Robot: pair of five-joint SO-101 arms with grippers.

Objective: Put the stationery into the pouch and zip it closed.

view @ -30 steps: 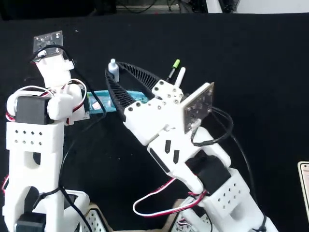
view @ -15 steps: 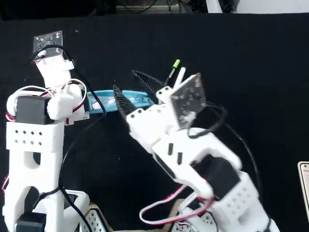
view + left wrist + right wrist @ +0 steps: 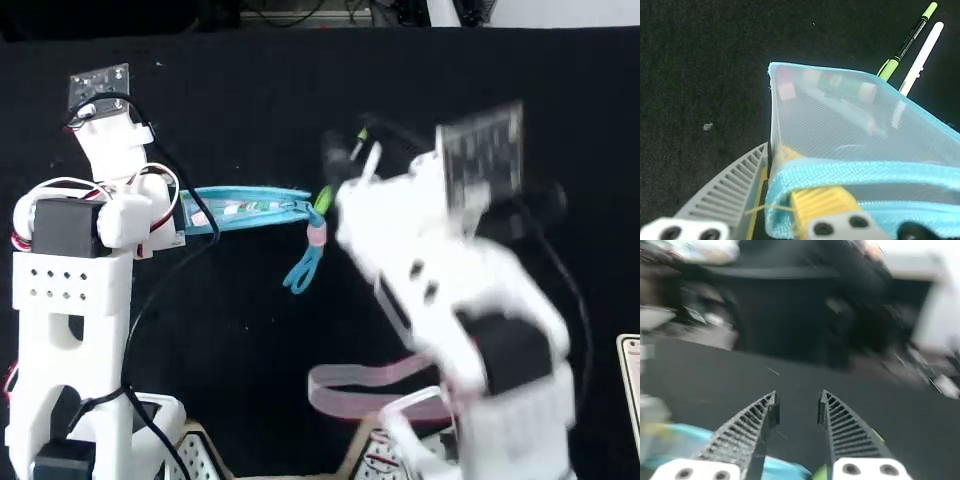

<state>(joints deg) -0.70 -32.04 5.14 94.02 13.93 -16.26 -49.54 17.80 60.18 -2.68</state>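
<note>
1. Left jaws clamped on one short end of the mesh pouch (image 3: 840, 125), which is held level above the table (image 3: 250, 90).
2. Green pen (image 3: 910, 37) and white pen (image 3: 922, 55) lie side by side just past the pouch, outside it.
3. Right jaws apart, empty, above the pouch's free end. They look nearer the pens.

arms (image 3: 70, 300): white plastic | motors (image 3: 62, 225): black | cables (image 3: 160, 180): red, white, black | right claw (image 3: 797, 401): dark, ribbed
</note>
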